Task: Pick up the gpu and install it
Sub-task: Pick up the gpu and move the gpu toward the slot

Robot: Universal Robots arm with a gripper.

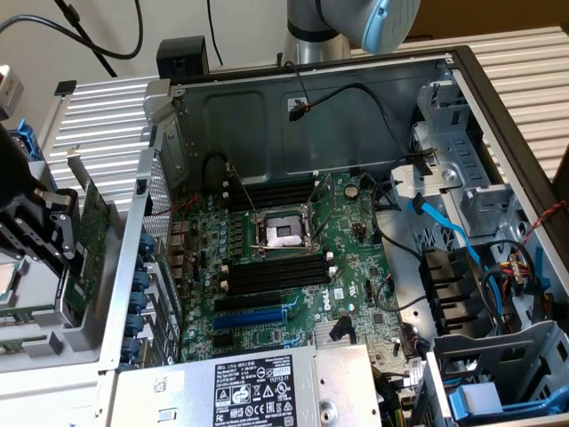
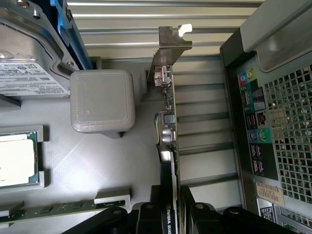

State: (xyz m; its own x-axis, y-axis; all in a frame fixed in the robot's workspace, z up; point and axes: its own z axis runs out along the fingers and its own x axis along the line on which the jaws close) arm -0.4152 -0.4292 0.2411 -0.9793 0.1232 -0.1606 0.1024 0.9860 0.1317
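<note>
Right, at the exterior view's left the gripper [image 1: 64,233] straddles the gpu [image 1: 93,236]. The card stands upright on its edge in a grey holder [image 1: 80,338], just outside the open computer case [image 1: 133,267]. Clamped or merely close? I cannot tell. Further right, the motherboard [image 1: 351,262] lies inside the case.

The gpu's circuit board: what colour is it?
Green; the gpu shows it best in the exterior view.
</note>
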